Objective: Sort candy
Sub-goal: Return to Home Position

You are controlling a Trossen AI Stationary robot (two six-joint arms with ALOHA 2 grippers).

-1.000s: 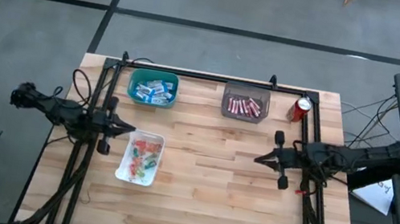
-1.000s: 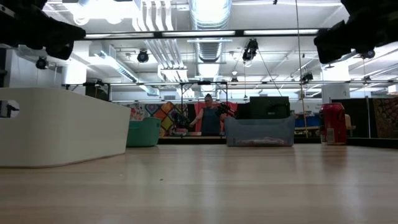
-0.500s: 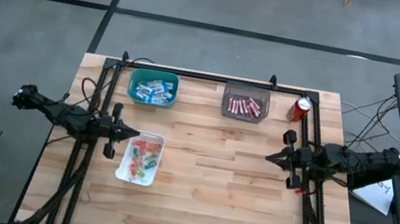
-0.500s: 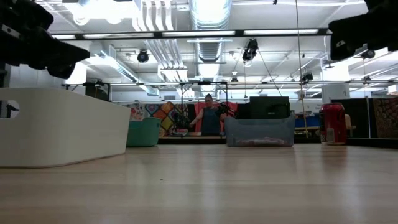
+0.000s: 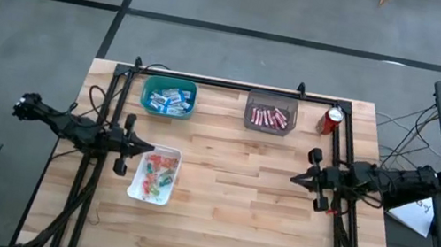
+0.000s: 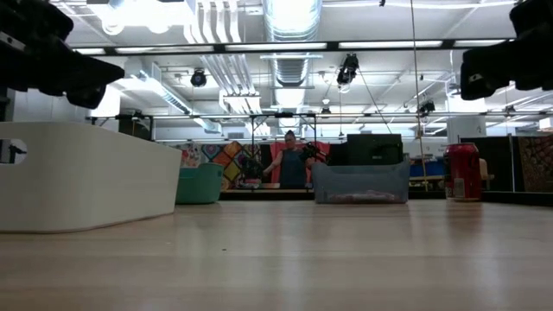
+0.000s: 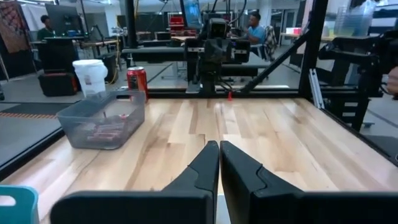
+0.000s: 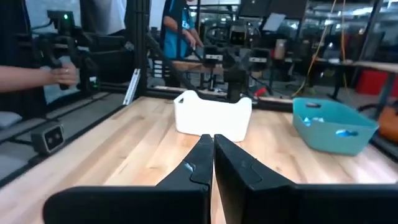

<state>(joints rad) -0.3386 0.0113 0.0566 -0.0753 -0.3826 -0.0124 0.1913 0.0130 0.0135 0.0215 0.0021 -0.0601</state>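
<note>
I see my right gripper [image 8: 213,138] with its two fingers [image 8: 193,169] pressed together and nothing between them, well above the wooden table [image 8: 134,149]. Straight ahead of the tips stands the white bin [image 8: 213,118], and the left arm [image 8: 235,59] is behind it. The teal bin [image 8: 336,124] stands ahead and to one side, with a few pieces of candy [image 8: 341,132] inside. Beyond the table's opposite edge a person's hand [image 8: 65,74] shows.

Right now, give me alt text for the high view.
Both arms hover at the table's sides, left gripper and right gripper shut, empty. Candy sits in the teal bin, grey bin and white bin; a red can stands beside the grey bin.
</note>
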